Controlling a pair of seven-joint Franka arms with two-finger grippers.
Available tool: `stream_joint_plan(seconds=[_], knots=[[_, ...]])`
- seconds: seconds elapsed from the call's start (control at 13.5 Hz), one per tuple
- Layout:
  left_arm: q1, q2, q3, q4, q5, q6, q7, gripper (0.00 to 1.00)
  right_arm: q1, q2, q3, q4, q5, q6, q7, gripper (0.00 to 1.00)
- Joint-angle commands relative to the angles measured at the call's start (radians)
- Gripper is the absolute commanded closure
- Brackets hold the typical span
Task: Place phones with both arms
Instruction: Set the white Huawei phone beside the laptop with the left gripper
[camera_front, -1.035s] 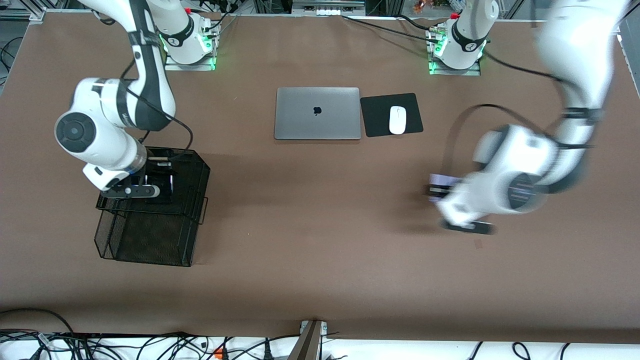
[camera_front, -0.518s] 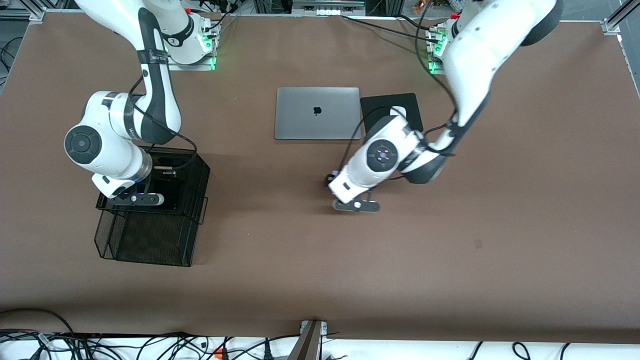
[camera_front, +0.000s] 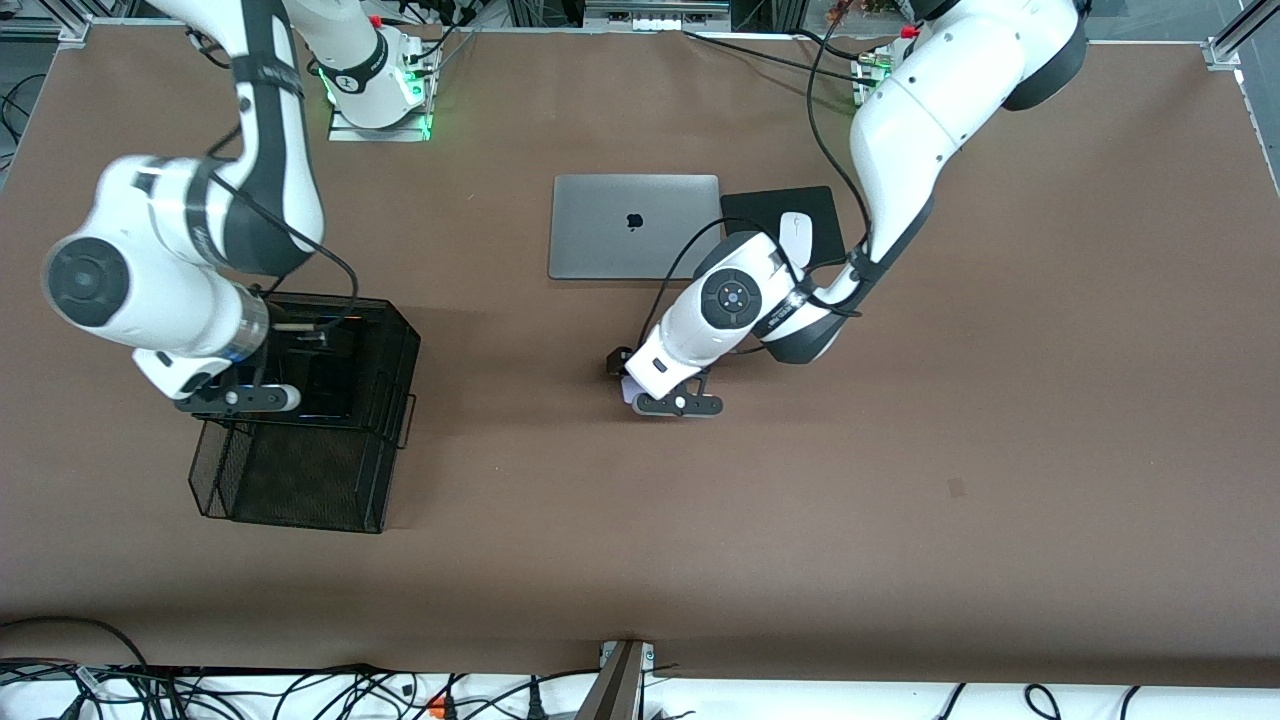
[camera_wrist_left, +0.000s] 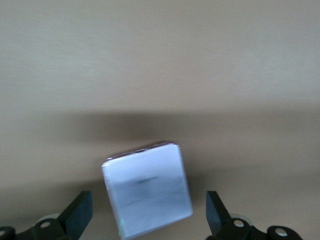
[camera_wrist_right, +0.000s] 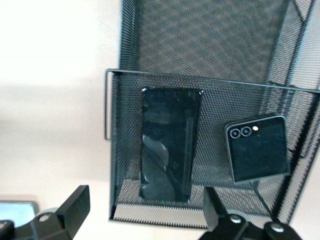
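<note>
Now the table (camera_front: 900, 520) carries a black mesh tray (camera_front: 300, 470) at the right arm's end, with the long black phone (camera_wrist_right: 169, 145) and the squarish black phone (camera_wrist_right: 259, 148) lying side by side in its upper tier. Over that tier hangs the right gripper (camera_front: 240, 398), jaws wide and empty. Mid-table, nearer the front camera than the grey laptop (camera_front: 634, 226), the left gripper (camera_front: 678, 404) stands open astride the white-lavender phone (camera_wrist_left: 148, 189). Judging by this, delivery of the last phone is in hand; next it must be gripped and carried to the tray
</note>
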Motion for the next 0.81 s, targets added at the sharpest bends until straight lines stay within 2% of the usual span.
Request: stream_joint_plan(seconds=[0.0, 0.15, 0.3, 0.44, 0.59, 0.74], knots=[[0.062, -0.131, 0.006, -0.004, 0.021, -0.216, 0.030, 0.00, -0.006, 0.009, 0.005, 0.077, -0.016, -0.065, 0.030, 0.00], [0.136, -0.204, 0.006, -0.005, 0.022, -0.357, 0.092, 0.00, 0.014, 0.017, 0.013, 0.082, -0.006, -0.057, 0.097, 0.00], [0.223, -0.267, 0.009, -0.004, 0.060, -0.474, 0.141, 0.00, 0.040, 0.041, 0.061, 0.082, 0.001, -0.042, 0.185, 0.00], [0.302, -0.317, 0.005, -0.004, 0.097, -0.554, 0.274, 0.00, 0.042, 0.055, 0.172, 0.083, 0.013, 0.019, 0.230, 0.00], [0.375, -0.356, 0.006, -0.004, 0.097, -0.575, 0.420, 0.00, 0.043, 0.086, 0.285, 0.085, 0.011, 0.112, 0.285, 0.00], [0.444, -0.398, 0.006, -0.001, 0.097, -0.589, 0.518, 0.00, 0.043, 0.142, 0.403, 0.134, 0.005, 0.202, 0.305, 0.00]])
